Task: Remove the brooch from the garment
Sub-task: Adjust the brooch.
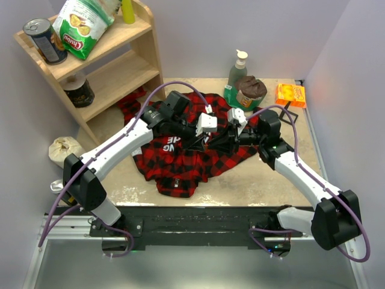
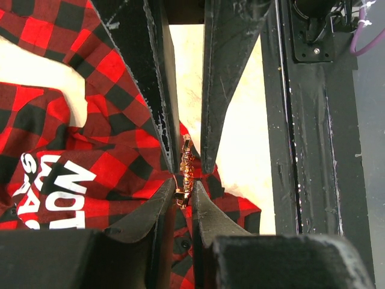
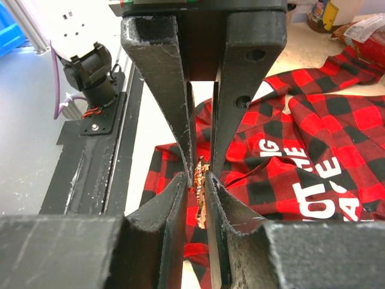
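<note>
"On the table [image 1: 252,174], right in the middle, what is that big red thing?" asks Mia.

"That is the shirt [image 1: 180,162]," says Tom. "It has red and black squares. It lies all bunched up. It has white letters [image 2: 54,186] on it."

"Where is the brooch?"

"The brooch [image 2: 186,171] is tiny and gold. It is held up between the two grippers, above the shirt. Both arms reach over the shirt and meet right there."

"Who has it?"

"The left gripper [image 2: 183,201] pinches one end of it tight. The right gripper [image 3: 197,180] points at it from the other side, tip to tip with the left one. Its fingers [image 3: 168,205] sit very close on both sides of the brooch. I cannot tell if they squeeze it or just sit by it."

"What else is there?"

"A wooden shelf [image 1: 114,72] stands at the far left. A chip bag [image 1: 81,24] and a can [image 1: 45,39] are on top of it. A soap bottle [image 1: 239,66] and an orange packet [image 1: 290,94] are behind the shirt."
</note>
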`<state>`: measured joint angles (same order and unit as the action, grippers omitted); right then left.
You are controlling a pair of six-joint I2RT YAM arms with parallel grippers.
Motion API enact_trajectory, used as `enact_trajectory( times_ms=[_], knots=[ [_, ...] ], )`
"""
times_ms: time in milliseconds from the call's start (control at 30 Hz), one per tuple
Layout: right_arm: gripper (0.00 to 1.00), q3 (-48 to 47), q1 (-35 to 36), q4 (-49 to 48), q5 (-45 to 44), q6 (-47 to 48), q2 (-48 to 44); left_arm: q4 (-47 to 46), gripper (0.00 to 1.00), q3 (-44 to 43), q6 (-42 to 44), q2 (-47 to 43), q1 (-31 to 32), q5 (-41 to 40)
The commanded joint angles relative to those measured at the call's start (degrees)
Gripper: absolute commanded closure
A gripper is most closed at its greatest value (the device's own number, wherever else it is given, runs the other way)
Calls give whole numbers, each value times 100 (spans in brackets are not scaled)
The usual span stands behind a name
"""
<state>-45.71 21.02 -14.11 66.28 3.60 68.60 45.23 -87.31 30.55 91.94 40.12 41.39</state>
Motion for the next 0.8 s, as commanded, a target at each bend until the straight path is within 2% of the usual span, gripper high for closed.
enact_trajectory(
  times_ms=[0, 467, 600, 633, 667, 767],
  knots=[
    [79, -8, 43, -119, -80, 62, -40, -137, 100, -58, -145, 8, -74, 212],
    [77, -96, 87, 172, -142, 256, 83, -164, 100, -23, -154, -36, -127, 291],
    [86, -96, 105, 110, -142, 203, 92, -173, 100, -23, -163, -27, -127, 291],
    [95, -96, 122, 93, -142, 194, 92, -173, 100, -14, -154, -18, -127, 291],
    [100, -96, 122, 75, -150, 168, 110, -181, 100, -14, -172, -18, -127, 274],
    [100, -104, 113, 92, -168, 159, 136, -234, 98, -14, -215, -36, -127, 195]
  ],
)
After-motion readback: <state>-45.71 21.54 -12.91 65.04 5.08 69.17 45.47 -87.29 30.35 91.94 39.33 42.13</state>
